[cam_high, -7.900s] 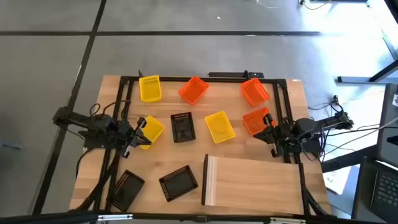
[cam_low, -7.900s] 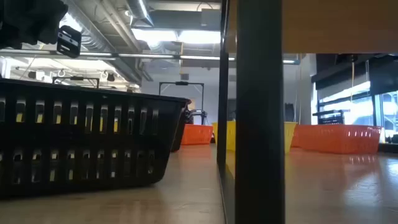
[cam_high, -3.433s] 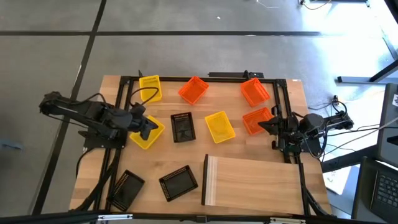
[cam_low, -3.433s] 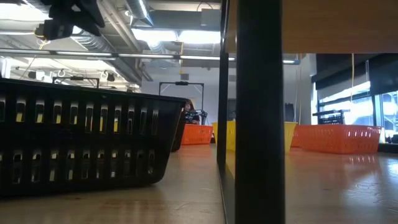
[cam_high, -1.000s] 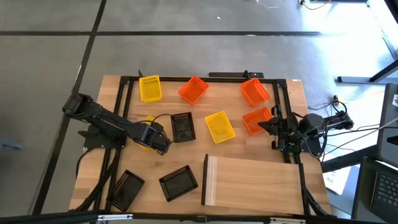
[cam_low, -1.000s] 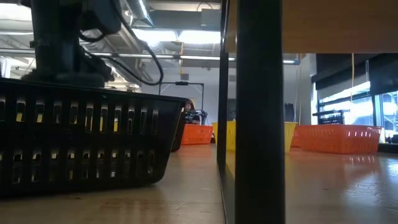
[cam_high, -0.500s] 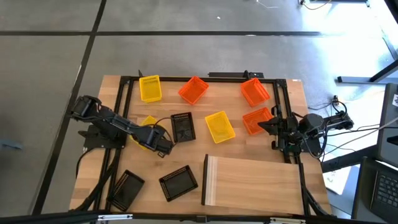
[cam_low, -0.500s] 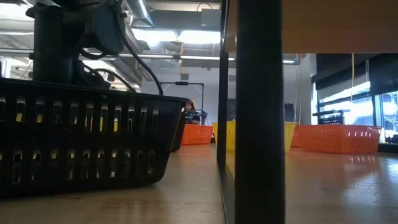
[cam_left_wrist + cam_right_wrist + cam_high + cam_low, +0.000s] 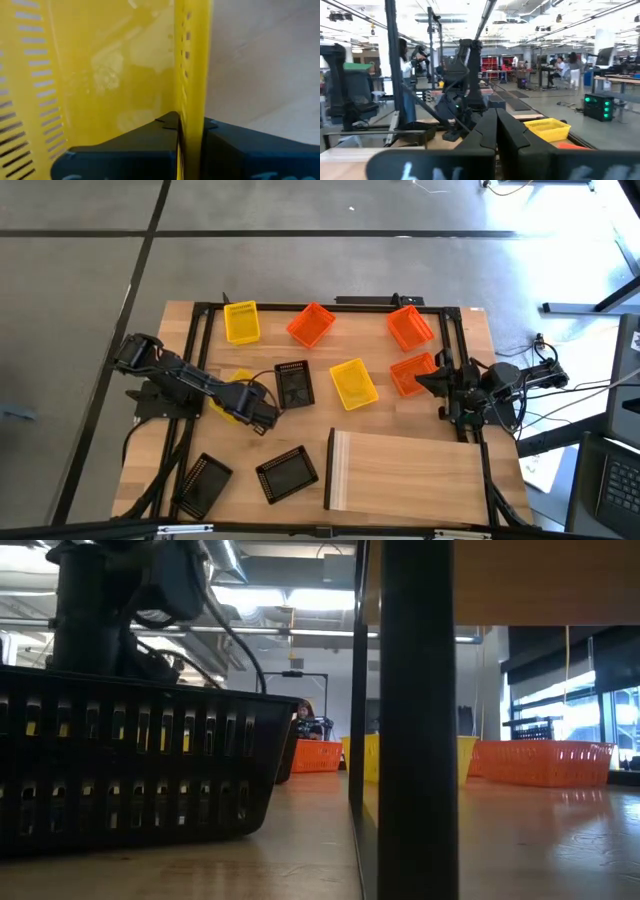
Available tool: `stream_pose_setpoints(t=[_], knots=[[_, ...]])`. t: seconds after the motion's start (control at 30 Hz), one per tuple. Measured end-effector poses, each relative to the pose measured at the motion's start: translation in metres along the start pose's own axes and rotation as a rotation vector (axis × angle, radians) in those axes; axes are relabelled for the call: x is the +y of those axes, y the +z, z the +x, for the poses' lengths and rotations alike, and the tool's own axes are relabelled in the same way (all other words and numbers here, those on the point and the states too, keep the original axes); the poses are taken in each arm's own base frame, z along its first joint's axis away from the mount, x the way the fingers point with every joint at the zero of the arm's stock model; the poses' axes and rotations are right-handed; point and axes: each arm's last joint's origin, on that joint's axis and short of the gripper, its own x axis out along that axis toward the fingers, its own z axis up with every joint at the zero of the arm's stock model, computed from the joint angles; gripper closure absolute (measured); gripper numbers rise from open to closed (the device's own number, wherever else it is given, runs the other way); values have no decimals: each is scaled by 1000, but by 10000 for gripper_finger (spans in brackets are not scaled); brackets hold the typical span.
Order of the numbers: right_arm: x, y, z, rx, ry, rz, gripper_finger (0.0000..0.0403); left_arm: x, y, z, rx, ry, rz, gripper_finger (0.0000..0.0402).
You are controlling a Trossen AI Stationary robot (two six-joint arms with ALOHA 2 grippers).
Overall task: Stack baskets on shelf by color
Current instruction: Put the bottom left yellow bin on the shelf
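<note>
Laptop (image 9: 612, 480) beside wooden table (image 9: 400, 485)

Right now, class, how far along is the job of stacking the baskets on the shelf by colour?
Done: nothing; the shelf holds no baskets. In hand: the left pincer is shut on a yellow basket's wall. Left: the other yellow, orange and black baskets lie scattered. The right pincer waits shut by an orange basket.

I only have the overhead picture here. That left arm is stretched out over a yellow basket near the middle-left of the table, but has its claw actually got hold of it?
Observer: Yes. The left wrist view shows the left claw pinched shut on the yellow basket, one finger either side of its wall.
Operator: And the right claw?
Observer: The right claw is shut and holds nothing.
Operator: Anything on the shelf?
Observer: The shelf looks bare.
</note>
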Motion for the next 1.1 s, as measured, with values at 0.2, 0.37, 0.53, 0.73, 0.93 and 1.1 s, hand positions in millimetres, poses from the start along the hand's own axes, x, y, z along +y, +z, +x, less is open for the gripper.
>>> stream_pose_setpoints(t=[0.2, 0.37, 0.53, 0.73, 0.93, 1.1], knots=[[-5, 3, -1, -22, -175, 42, 402, -10, 6, -15, -19, -28, 49, 401], [-8, 8, 0, 5, -277, 8, 402, -15, 12, -36, -26, -1, 122, 401], [-6, 17, 6, 81, -281, -26, 402, -16, 20, -69, -64, 88, 156, 401], [-2, 38, 20, 248, -307, -20, 402, -19, 33, -124, -149, 123, 329, 401], [3, 68, 37, 418, -340, 35, 402, -23, 52, -176, -301, 62, 460, 401], [7, 94, 50, 536, -356, -11, 402, -29, 66, -213, -419, -22, 721, 401]])
